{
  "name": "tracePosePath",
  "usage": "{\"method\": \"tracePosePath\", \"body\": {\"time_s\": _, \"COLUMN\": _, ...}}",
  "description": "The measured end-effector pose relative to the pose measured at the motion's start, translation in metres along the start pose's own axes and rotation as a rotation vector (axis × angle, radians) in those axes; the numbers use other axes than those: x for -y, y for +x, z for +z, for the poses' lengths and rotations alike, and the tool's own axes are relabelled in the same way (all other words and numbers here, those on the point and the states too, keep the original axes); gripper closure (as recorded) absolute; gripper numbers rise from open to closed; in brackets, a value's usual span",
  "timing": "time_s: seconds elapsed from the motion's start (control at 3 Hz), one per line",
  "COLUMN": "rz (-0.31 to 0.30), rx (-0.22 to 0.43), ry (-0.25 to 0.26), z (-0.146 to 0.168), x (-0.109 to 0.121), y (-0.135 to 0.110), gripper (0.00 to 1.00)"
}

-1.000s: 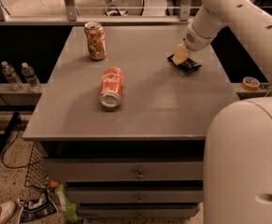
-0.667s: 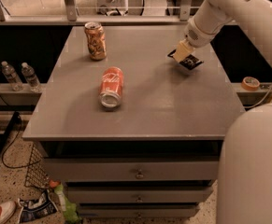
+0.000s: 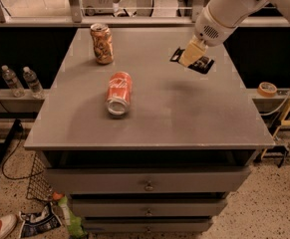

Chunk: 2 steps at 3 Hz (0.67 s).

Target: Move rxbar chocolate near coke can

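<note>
The rxbar chocolate is a flat black wrapper at the back right of the grey table. My gripper comes down from the upper right with its tan fingers shut on the bar, which sticks out on both sides and hangs well above the table, with a soft shadow below it. The coke can is red and lies on its side left of the table's middle, silver end towards the front. The bar is well to the right of and behind the can.
A tan-and-orange patterned can stands upright at the back left. Two water bottles stand on a low shelf to the left. A tape roll lies on the ledge to the right. Drawers are below the tabletop.
My gripper and arm have shifted a good way, and the bar has risen with the gripper. The two cans have not moved.
</note>
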State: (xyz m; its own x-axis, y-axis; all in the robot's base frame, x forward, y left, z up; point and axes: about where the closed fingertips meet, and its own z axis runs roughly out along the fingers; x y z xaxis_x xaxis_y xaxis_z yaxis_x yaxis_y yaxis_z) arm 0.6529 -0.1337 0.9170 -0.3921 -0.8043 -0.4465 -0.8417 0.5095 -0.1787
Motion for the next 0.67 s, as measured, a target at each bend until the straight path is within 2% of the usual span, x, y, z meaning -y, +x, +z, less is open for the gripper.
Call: {"method": "tracePosePath", "body": {"time_s": 0.67, "rz": -0.045, "rx": -0.019, "ry": -0.028, "z": 0.0079, "x": -0.0005, "y": 0.0012, "gripper": 1.00}}
